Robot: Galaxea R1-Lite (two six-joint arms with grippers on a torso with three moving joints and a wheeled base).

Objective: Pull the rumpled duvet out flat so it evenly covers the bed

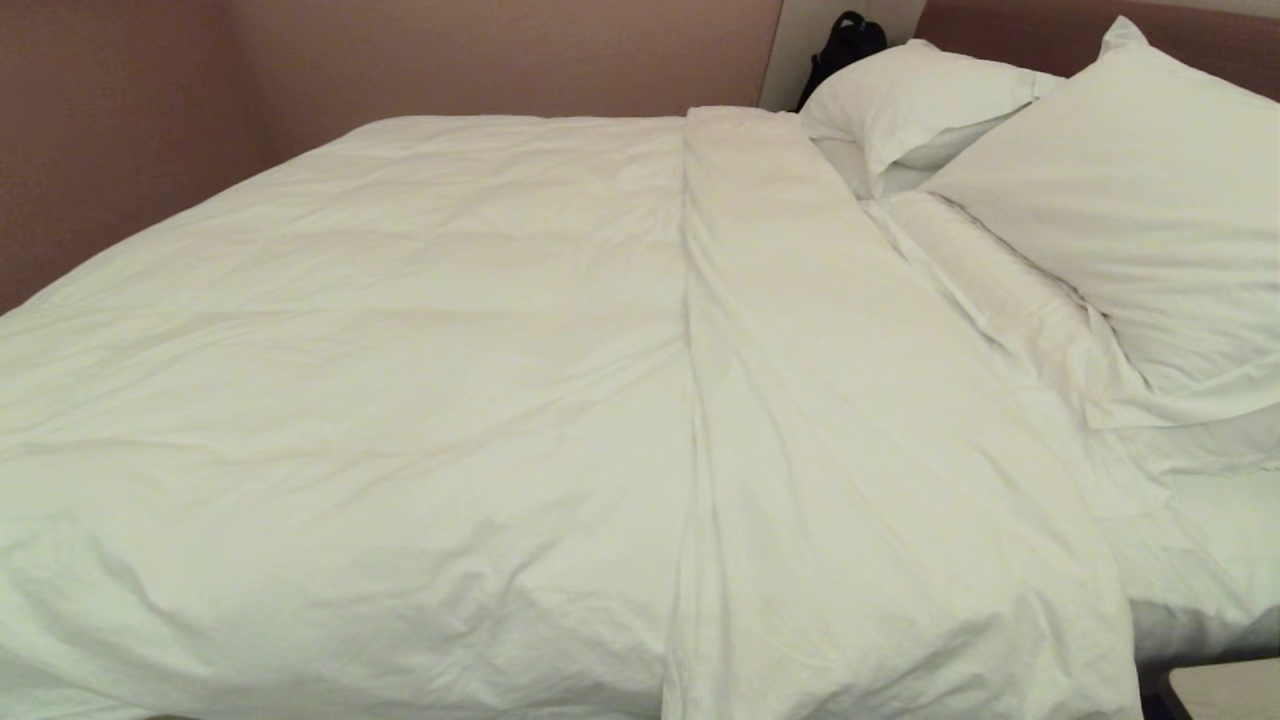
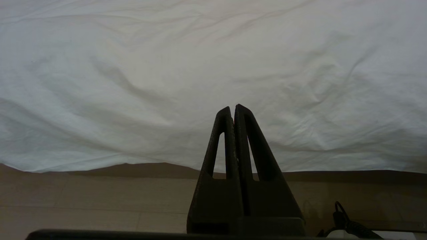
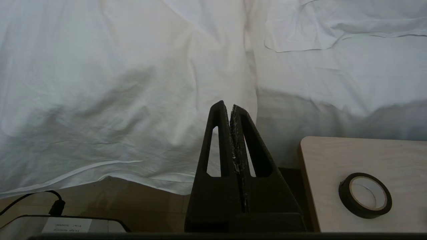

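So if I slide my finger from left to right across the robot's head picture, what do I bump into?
Brownish wall → spread-out part of the duvet → folded-back strip of the duvet → pillows.

Pillows [image 1: 1100, 190], tape roll [image 3: 365, 195], bedside table [image 3: 333, 160]

Bkgd: mauve-brown walls [image 1: 400, 60] rear and left. Tan floor [image 2: 83, 200]. Light wood bedside tabletop [image 3: 333, 166] w/ black tape roll [image 3: 365, 195].
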